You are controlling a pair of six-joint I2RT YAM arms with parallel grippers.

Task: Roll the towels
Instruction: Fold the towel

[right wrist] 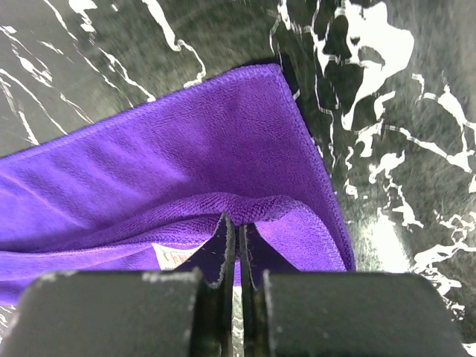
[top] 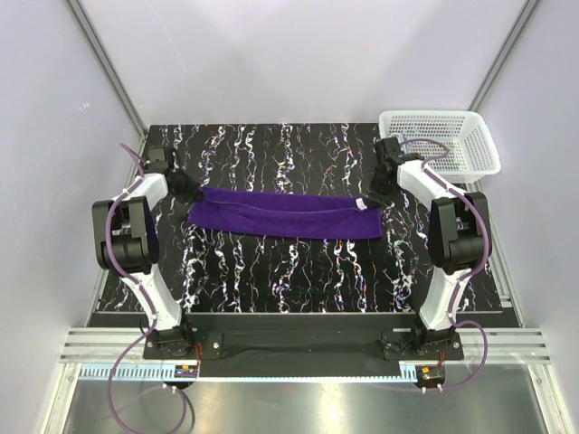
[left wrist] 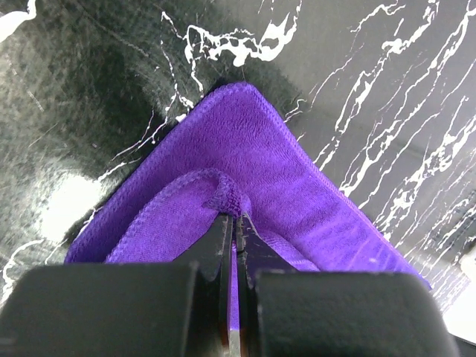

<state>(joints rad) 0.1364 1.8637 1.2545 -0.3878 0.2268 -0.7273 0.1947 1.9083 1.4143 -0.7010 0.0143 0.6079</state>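
Note:
The purple towel [top: 285, 214] lies folded in a long strip across the middle of the black marbled table. My left gripper [top: 187, 191] is shut on the towel's left end; in the left wrist view the pinched hem [left wrist: 227, 199] bunches at my fingertips [left wrist: 234, 219]. My right gripper [top: 374, 198] is shut on the towel's right end; in the right wrist view the folded edge [right wrist: 253, 208] sits between my fingertips [right wrist: 238, 223], with a small white label [right wrist: 175, 256] beside them. The patterned white towel is out of view.
A white plastic mesh basket [top: 441, 140] stands at the back right corner, just behind my right arm. The black marbled table [top: 298, 271] has pale walls on three sides.

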